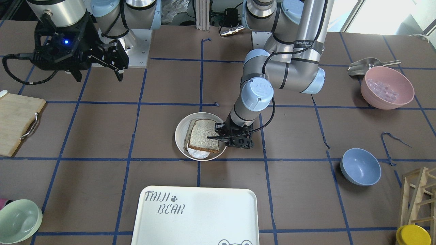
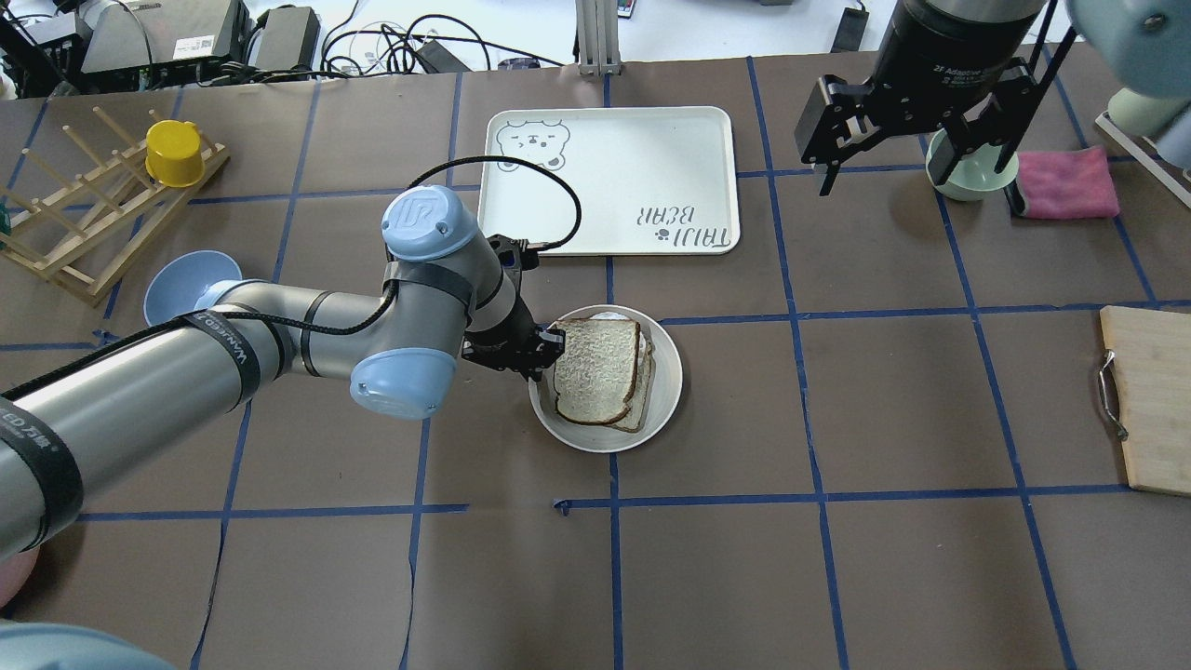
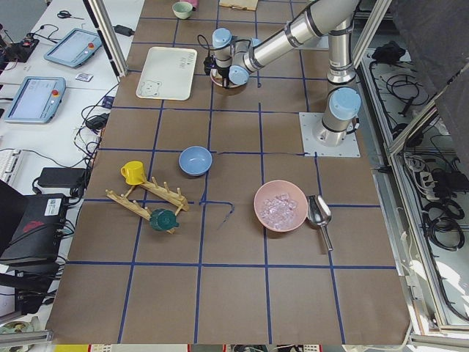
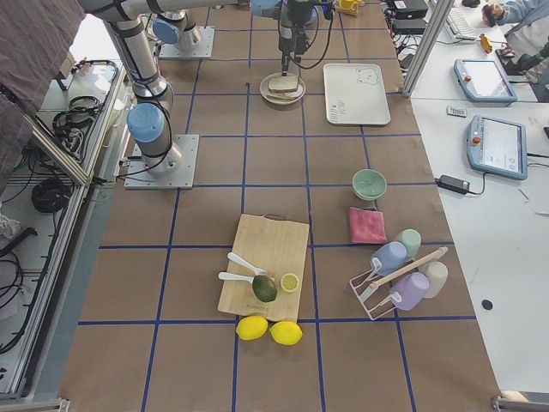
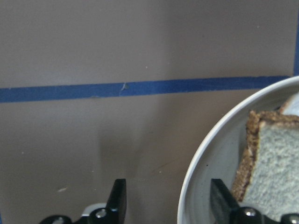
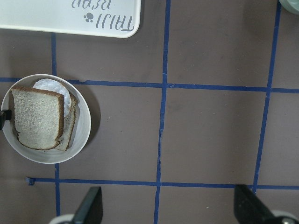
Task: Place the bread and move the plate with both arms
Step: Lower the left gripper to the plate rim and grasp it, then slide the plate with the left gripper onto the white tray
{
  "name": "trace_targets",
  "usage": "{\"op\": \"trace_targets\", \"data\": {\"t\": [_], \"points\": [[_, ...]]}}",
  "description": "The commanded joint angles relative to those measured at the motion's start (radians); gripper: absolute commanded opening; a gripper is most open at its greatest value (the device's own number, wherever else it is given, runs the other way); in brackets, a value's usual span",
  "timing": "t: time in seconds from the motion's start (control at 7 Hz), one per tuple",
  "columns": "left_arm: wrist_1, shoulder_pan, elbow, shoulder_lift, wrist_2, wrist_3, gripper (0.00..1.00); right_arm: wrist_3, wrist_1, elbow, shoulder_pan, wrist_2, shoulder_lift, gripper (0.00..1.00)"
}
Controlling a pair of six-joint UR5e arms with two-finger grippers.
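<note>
The bread, a large pale slice with a dark crust, lies on a smaller slice and a white round piece in the round cream plate at mid-table. It also shows in the overhead view on the plate. My left gripper is nearly closed and low at the plate's edge. In the left wrist view its jaws stand astride the rim, one inside by the bread, one outside. My right gripper is open, empty and raised far from the plate.
The white "TAIJI BEAR" tray lies just beyond the plate. A blue bowl, a pink bowl, a cutting board, a pale green bowl and a wooden rack stand around the table's edges.
</note>
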Motion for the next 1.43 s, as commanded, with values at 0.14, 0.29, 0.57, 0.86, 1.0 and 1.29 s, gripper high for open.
{"op": "trace_targets", "data": {"t": [0.14, 0.29, 0.57, 0.86, 1.0, 1.29], "points": [[-0.032, 0.056, 0.032, 0.035, -0.074, -0.07, 0.0, 0.0, 0.0, 0.001, 0.0, -0.007, 0.0, 1.0], [-0.067, 0.07, 0.059, 0.04, -0.078, -0.072, 0.0, 0.0, 0.0, 0.001, -0.002, -0.007, 0.0, 1.0], [-0.164, 0.073, 0.124, 0.06, -0.081, -0.078, 0.0, 0.0, 0.0, 0.002, -0.002, -0.007, 0.0, 1.0], [-0.171, 0.096, 0.2, 0.036, -0.105, -0.077, 0.0, 0.0, 0.0, 0.002, -0.002, -0.007, 0.0, 1.0], [-0.175, 0.119, 0.287, 0.0, -0.096, -0.068, 0.0, 0.0, 0.0, 0.002, -0.002, -0.007, 0.0, 1.0], [-0.229, 0.121, 0.467, -0.114, -0.105, -0.004, 0.0, 0.003, 0.0, 0.002, 0.001, 0.0, -0.001, 1.0]]}}
